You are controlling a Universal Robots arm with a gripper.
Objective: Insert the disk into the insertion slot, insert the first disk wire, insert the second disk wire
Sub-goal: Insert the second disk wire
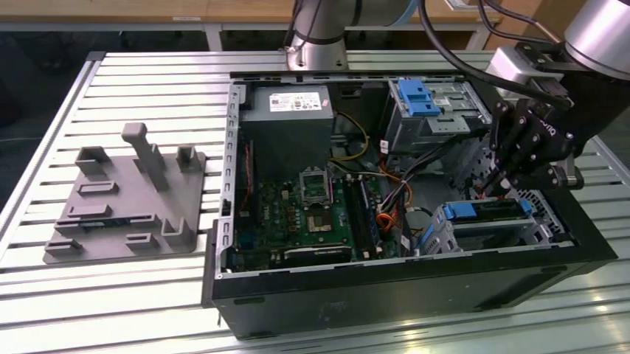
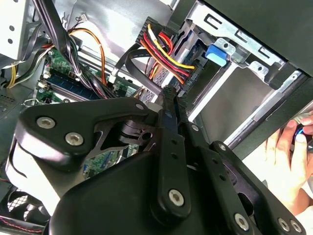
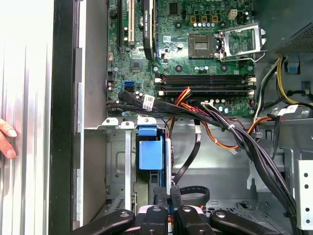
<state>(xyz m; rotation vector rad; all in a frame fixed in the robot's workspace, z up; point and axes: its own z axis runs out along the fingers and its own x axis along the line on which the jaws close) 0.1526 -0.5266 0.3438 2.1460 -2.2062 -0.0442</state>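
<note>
The disk (image 1: 482,211), in its bright blue carrier, lies inside the insertion slot (image 1: 517,234), a small silver cage at the case's corner on the exterior view's right. In the first wrist view the carrier's blue end (image 3: 149,152) shows between the cage walls (image 3: 116,166). My gripper (image 1: 495,190) hangs just above the cage. In both wrist views its fingers are pressed together, gripper (image 2: 168,91) and gripper (image 3: 169,194), pinching the end of a flat black disk wire (image 2: 139,68). A red, yellow and black wire (image 2: 166,51) runs beside it toward the blue tab (image 2: 216,53).
The open case holds a motherboard (image 1: 305,214), a power supply (image 1: 285,110) and a taller grey bay with a blue latch (image 1: 423,99). Black cable bundles (image 3: 244,142) cross near the cage. A grey fixture plate (image 1: 128,199) lies on the slatted table. A person's hand (image 2: 286,152) rests outside the case.
</note>
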